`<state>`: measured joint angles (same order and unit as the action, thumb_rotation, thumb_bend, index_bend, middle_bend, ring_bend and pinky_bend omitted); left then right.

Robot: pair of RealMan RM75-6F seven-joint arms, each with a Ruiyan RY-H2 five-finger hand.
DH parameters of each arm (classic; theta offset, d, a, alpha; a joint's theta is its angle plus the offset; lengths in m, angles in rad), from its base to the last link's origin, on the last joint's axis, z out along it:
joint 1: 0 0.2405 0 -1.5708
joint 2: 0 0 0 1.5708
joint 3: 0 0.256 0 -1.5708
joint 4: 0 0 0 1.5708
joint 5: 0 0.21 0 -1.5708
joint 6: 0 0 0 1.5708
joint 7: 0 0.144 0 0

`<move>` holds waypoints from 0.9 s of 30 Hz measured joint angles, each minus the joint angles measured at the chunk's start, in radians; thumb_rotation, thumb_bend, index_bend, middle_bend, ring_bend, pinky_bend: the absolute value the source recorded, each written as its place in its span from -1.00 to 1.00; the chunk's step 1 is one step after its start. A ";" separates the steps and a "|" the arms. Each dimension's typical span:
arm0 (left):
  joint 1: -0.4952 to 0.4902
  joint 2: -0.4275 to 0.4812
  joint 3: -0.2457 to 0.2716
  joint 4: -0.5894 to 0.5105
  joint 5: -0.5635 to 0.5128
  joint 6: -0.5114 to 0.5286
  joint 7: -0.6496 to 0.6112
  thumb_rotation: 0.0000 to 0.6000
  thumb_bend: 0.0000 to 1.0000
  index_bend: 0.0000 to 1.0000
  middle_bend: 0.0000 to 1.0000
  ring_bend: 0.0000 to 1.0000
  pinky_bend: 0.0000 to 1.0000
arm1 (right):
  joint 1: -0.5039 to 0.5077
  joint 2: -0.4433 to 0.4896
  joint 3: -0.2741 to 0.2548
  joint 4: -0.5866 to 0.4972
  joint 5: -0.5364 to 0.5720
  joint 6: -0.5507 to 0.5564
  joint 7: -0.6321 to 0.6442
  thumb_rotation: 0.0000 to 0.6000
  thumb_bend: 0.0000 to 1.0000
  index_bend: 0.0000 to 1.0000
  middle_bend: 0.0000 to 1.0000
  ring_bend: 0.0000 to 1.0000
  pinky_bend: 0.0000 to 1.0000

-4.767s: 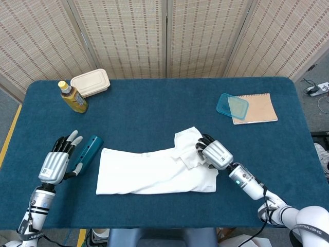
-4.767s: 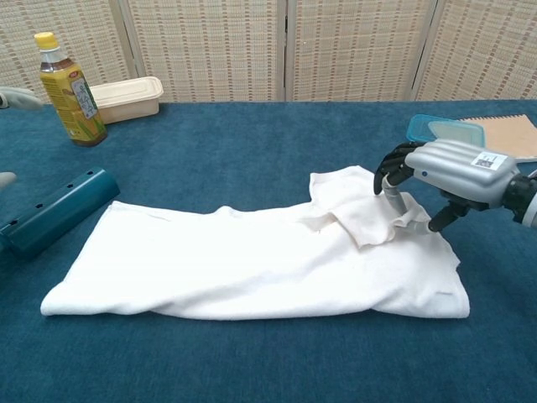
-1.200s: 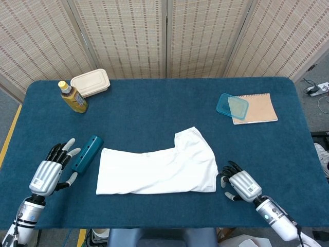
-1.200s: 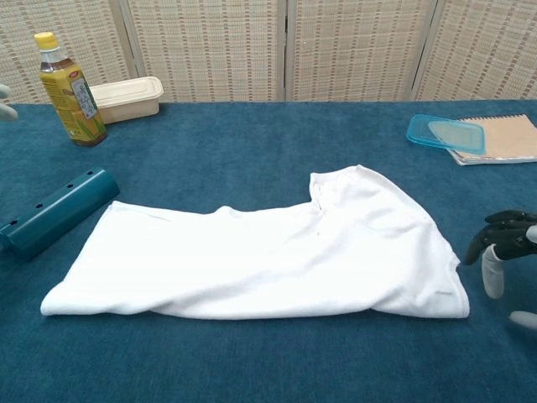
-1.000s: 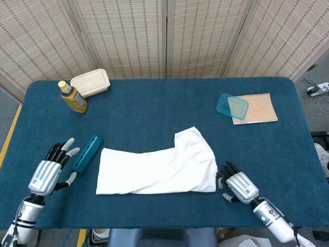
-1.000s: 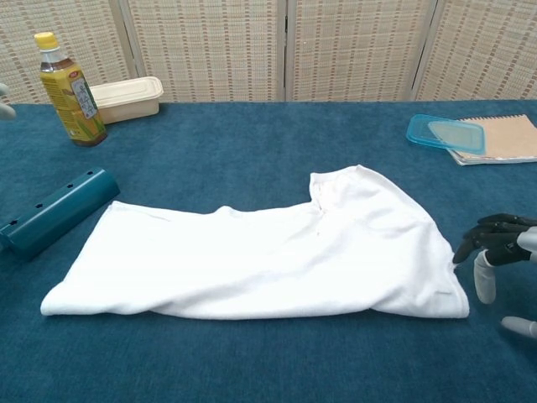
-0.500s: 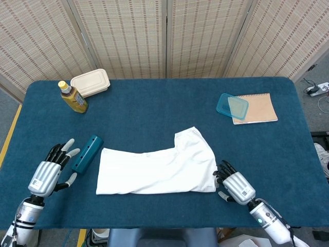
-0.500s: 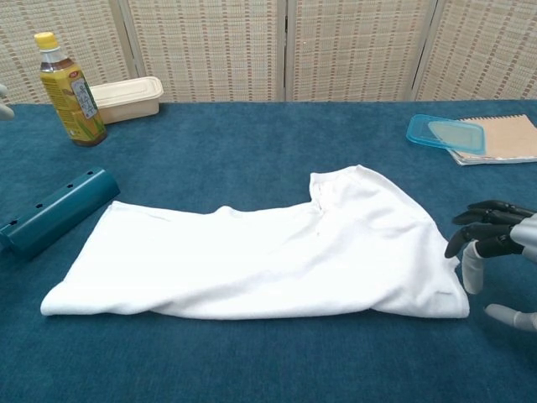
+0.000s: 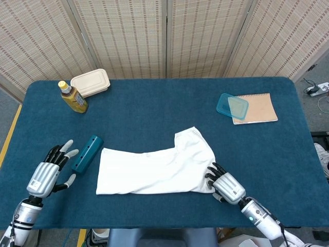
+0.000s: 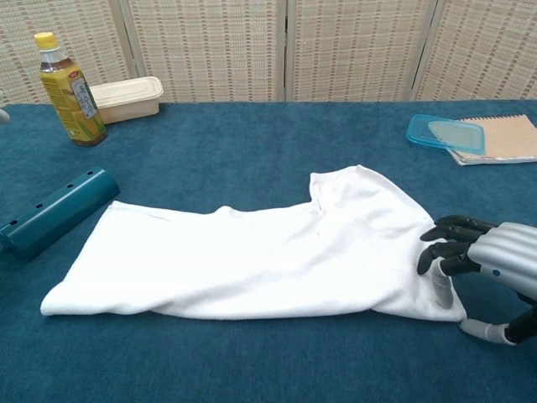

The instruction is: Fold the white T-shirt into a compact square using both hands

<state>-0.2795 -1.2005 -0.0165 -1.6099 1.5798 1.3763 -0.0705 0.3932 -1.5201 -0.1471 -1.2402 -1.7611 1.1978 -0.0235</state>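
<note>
Progress: the white T-shirt (image 9: 157,169) lies as a long band with one sleeve part standing out at its far right corner; judging by this shape, a lengthwise fold is done and the crosswise folds into a square are not yet made.
T-shirt place: on the blue table (image 9: 154,108), just right of the teal cylinder (image 9: 86,153), well short of the notebook (image 9: 255,108).
Right hand: the right hand (image 9: 224,186) sits low at the shirt's near right corner, fingers spread and slightly curled, fingertips (image 10: 438,236) over the cloth edge (whether they press on the cloth cannot be told); it holds nothing.
Left hand: the left hand (image 9: 47,172) hovers left of the teal cylinder, apart from the shirt, fingers spread and empty.
Left to do: likely grip the right end and carry it across toward the cylinder side, with the left hand steadying.
Other things: a tea bottle (image 9: 72,97) and a lidded food box (image 9: 90,83) stand beyond the cylinder; a clear blue lid (image 9: 232,106) rests on the notebook.
</note>
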 measured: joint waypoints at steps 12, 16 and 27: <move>0.003 -0.003 0.002 0.010 0.005 0.003 -0.016 1.00 -0.25 -0.61 -1.00 -1.00 -1.00 | 0.009 -0.006 0.005 -0.001 0.004 -0.014 -0.046 1.00 -0.49 0.00 -0.45 -0.82 -1.00; 0.004 -0.002 0.002 0.012 0.006 0.005 -0.020 1.00 -0.25 -0.61 -1.00 -1.00 -1.00 | 0.013 -0.020 0.010 0.014 0.005 -0.015 -0.051 1.00 -0.48 0.00 -0.45 -0.82 -1.00; 0.006 -0.003 -0.001 0.019 0.010 0.012 -0.034 1.00 -0.25 -0.61 -1.00 -1.00 -1.00 | 0.015 -0.038 0.012 0.045 0.004 0.000 -0.033 1.00 -0.20 0.17 -0.34 -0.72 -1.00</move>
<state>-0.2739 -1.2040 -0.0178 -1.5911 1.5900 1.3888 -0.1041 0.4085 -1.5579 -0.1350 -1.1956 -1.7571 1.1978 -0.0562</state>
